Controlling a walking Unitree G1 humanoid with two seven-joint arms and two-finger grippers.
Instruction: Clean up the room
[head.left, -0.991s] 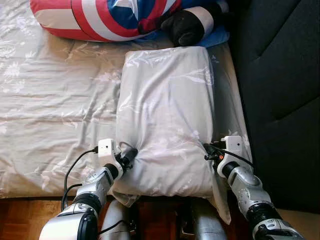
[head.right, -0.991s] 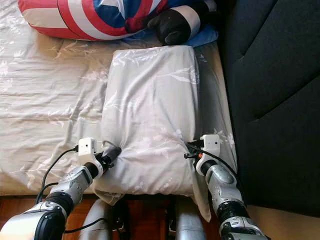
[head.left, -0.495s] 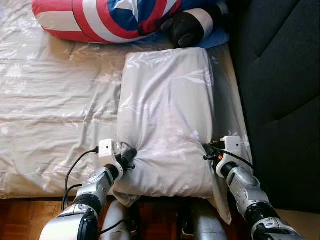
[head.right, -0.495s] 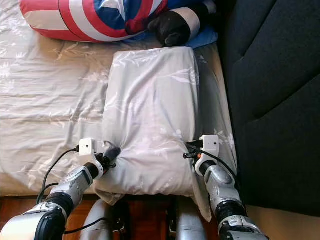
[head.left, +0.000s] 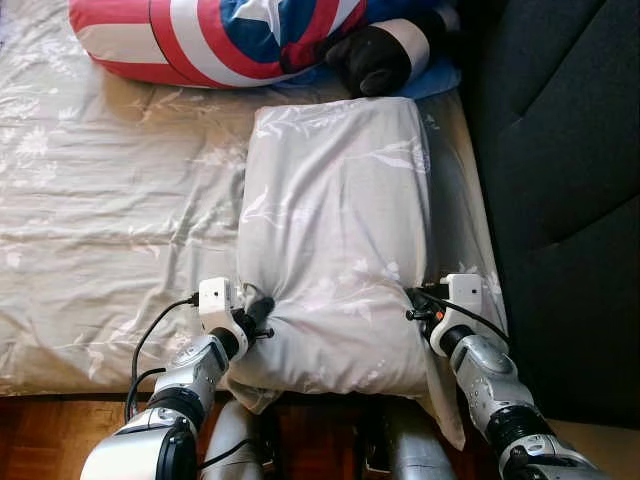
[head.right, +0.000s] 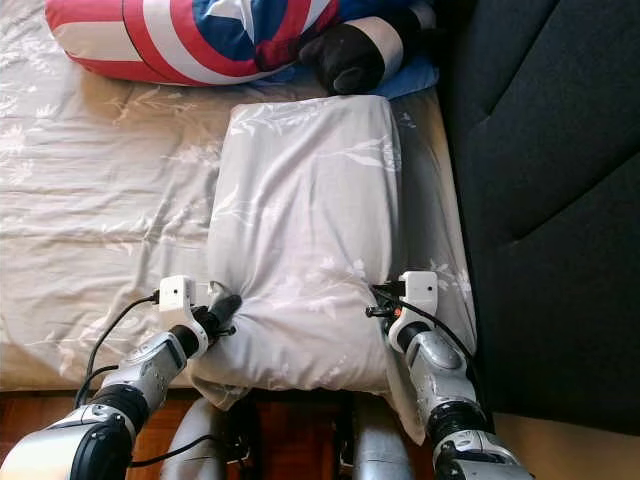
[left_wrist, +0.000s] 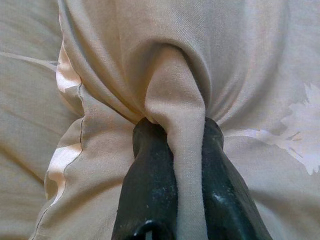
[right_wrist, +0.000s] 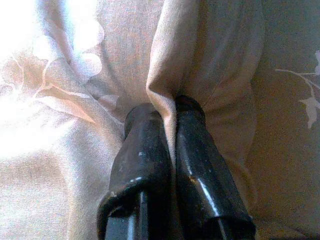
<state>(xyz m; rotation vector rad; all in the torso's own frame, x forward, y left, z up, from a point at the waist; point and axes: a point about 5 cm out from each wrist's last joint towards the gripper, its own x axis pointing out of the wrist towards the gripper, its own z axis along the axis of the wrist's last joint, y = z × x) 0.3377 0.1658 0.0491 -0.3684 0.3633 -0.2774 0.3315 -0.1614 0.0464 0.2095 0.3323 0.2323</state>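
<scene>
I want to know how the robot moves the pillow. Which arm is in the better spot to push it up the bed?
Neither one alone, probably. The left gripper and right gripper each pinch a fold of the pillow at its side edges, one per side, so moving both together looks best.

The bed (head.left: 110, 200) is seen from above by both head views, with the pillow (head.left: 335, 230) at frame centre. In each wrist view, a pinched fold of that pillow is shown very close between black fingers (left_wrist: 150, 190).
</scene>
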